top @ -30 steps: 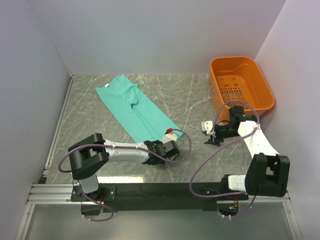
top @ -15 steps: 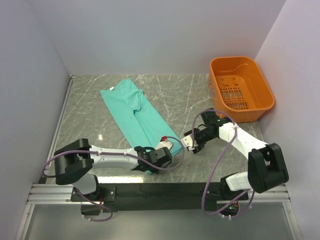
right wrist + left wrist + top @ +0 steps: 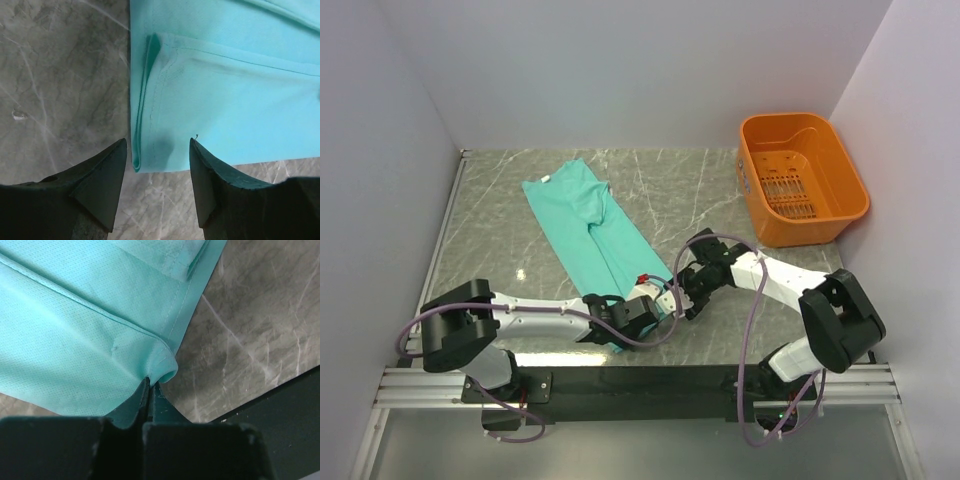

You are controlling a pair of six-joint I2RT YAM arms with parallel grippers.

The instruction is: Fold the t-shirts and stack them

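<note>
**T-shirt** (image 3: pixel 585 215): teal, plain. It lies flat on the bench (image 3: pixel 690 190) as a long narrow strip and looks folded lengthwise, with layered edges in both wrist views. The collar end points to 11 o'clock and the hem end sits near 6 o'clock, close to the arm bases.

**Left hand** (image 3: pixel 149 385): closed, pinching the hem's corner fold. It has moved a short way toward the arm bases over the last second; the cloth has slid slightly with it.

**Right hand** (image 3: pixel 157 142): open and holding nothing, its fingers straddling the other hem corner from above.

**Change:** a second ago the right hand hung at 3 o'clock beside the orange basket (image 3: pixel 750 180). It has swept across to 6 o'clock and now sits just beside the left hand.

**Meaning:** probably both hem corners are about to be held, which sets up carrying the hem toward the collar for the crosswise fold. Stacking is not yet begun, and only one shirt is visible.
</note>
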